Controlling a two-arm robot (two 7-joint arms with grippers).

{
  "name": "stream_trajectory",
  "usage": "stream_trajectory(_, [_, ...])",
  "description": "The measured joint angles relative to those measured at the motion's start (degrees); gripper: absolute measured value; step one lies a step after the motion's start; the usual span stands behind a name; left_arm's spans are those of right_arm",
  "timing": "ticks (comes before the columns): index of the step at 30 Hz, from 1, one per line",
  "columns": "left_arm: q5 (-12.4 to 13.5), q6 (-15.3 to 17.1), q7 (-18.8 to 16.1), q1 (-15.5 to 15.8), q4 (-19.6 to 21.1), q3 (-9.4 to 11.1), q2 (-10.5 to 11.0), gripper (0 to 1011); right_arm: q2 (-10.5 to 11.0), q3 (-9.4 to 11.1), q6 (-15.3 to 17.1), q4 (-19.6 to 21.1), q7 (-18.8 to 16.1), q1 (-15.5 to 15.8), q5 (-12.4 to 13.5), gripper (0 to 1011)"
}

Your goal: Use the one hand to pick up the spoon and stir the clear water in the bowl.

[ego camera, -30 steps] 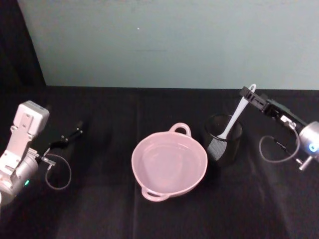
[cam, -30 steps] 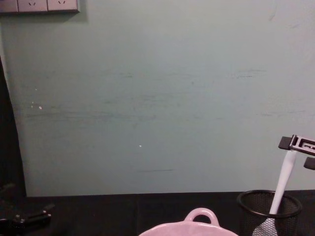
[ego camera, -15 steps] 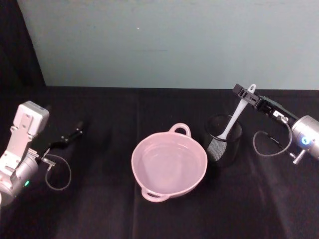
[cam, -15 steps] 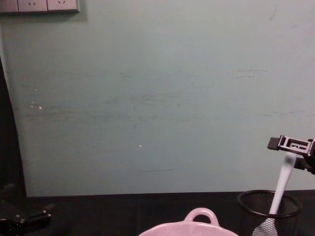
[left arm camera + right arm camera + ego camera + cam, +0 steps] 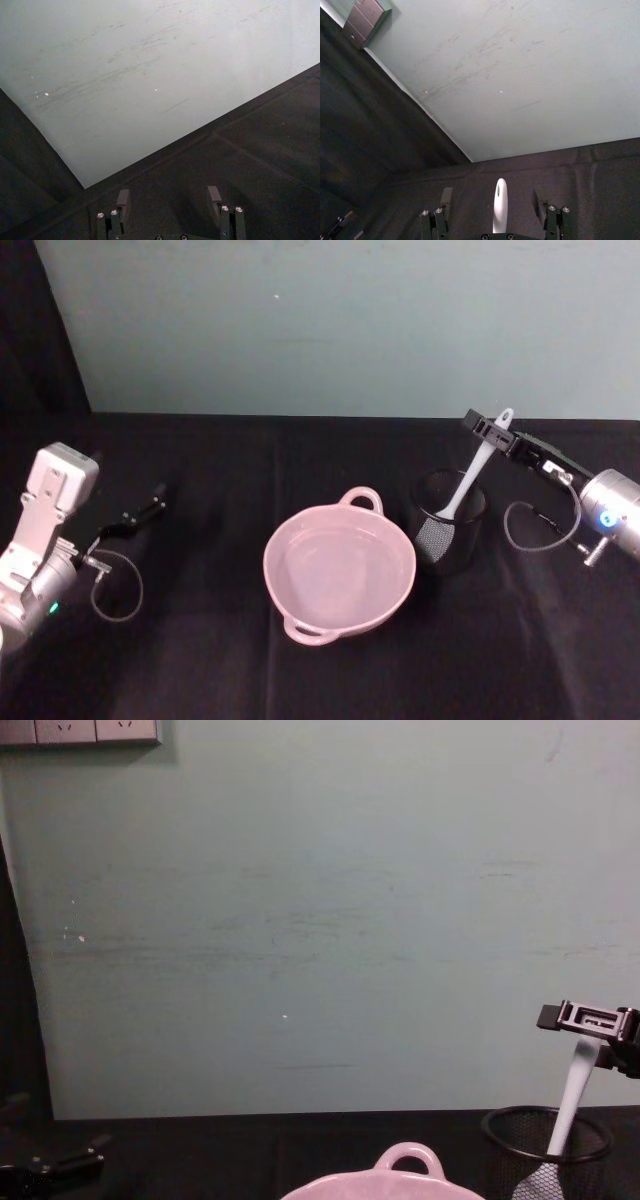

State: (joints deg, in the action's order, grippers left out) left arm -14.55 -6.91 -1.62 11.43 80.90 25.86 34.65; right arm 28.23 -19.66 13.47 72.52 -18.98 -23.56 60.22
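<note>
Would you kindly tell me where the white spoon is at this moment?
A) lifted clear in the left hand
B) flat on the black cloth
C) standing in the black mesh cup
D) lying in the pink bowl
C: the spoon leans in the mesh cup, blade down, with its handle end inside the open right hand.

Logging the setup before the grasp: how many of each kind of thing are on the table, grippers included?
spoon: 1
bowl: 1
mesh cup: 1
grippers: 2, the left gripper and the right gripper
Total: 5
</note>
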Motion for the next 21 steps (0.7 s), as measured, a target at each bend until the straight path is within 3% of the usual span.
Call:
stream_trajectory(5, [0.0, 0.0, 0.0, 0.0, 0.0, 0.0, 0.0, 1005, 0.0, 0.1, 0.0, 0.1, 0.0, 0.0, 0.0, 980])
stream_trajectory(8, [0.0, 0.0, 0.0, 0.0, 0.0, 0.0, 0.0, 1005, 0.0, 0.1, 0.0, 0.1, 0.0, 0.1, 0.0, 915])
stream_trajectory(15, [0.0, 0.0, 0.0, 0.0, 0.0, 0.0, 0.0, 1005, 0.0, 0.2, -0.1, 0.2, 0.0, 0.1, 0.0, 734])
stream_trajectory(21, [0.0, 0.0, 0.0, 0.0, 0.0, 0.0, 0.0, 1005, 0.0, 0.2, -0.1, 0.2, 0.0, 0.1, -0.1, 504])
